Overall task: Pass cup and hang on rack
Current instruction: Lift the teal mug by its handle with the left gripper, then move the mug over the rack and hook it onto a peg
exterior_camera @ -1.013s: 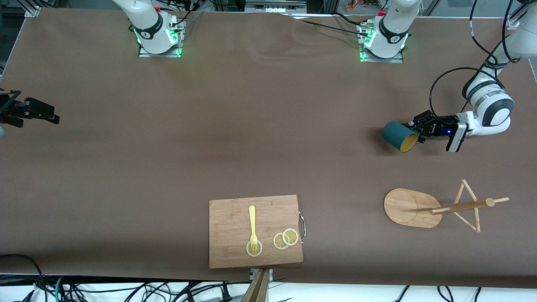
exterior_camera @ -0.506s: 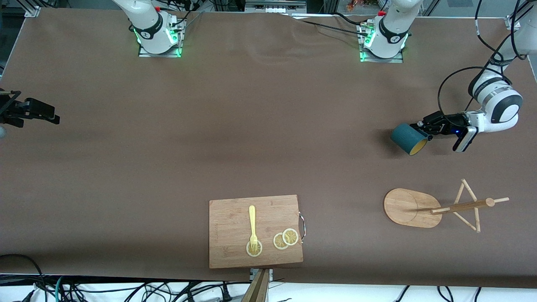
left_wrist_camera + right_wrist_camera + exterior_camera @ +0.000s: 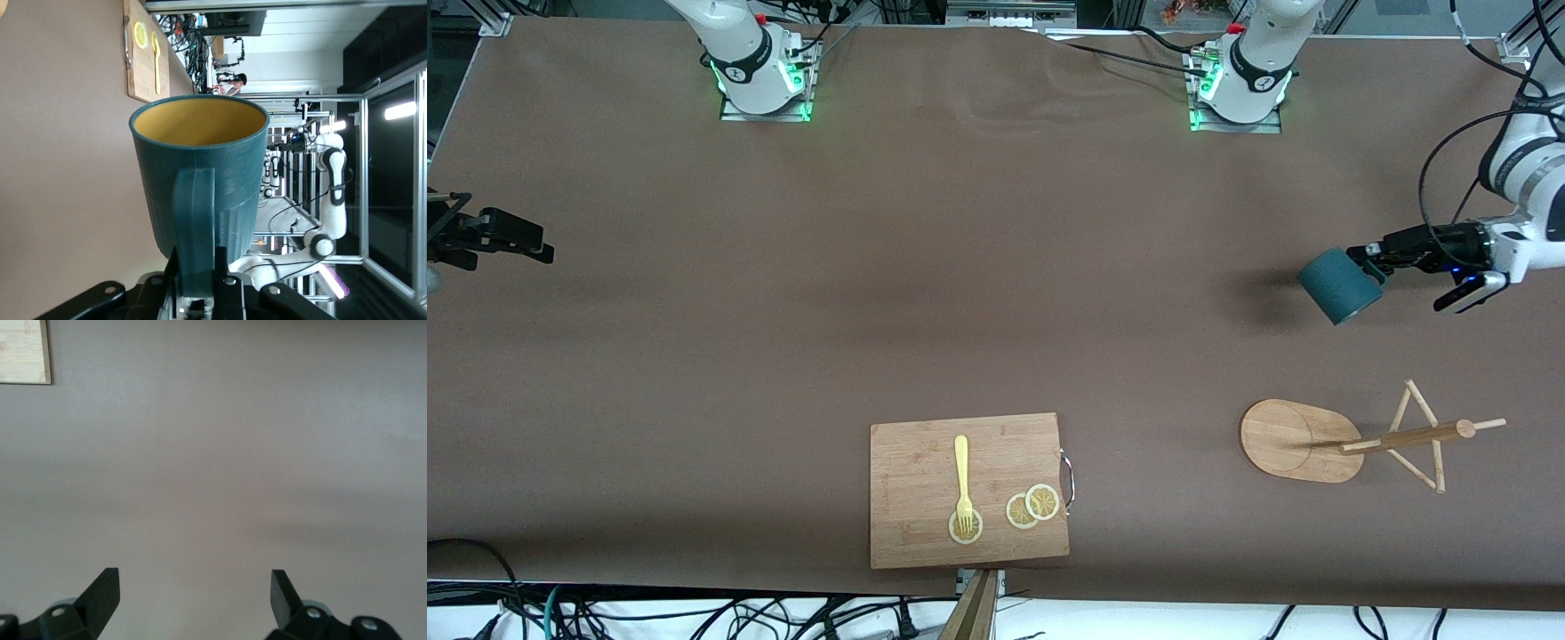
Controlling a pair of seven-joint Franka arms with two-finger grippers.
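The left gripper (image 3: 1376,263) has carried the ribbed teal cup (image 3: 1338,284) toward its table end, clamped on its handle; the right gripper (image 3: 193,590) waits, fingers spread.

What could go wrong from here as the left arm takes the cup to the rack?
1. The left gripper pinches only the handle of the teal mug, which is carried tilted and might swing or slip.
2. The wooden mug rack has thin pegs; a misaligned approach could miss or topple it.

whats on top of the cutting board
On the cutting board: a yellow fork and three lemon slices. The fork's tines cover part of one slice.
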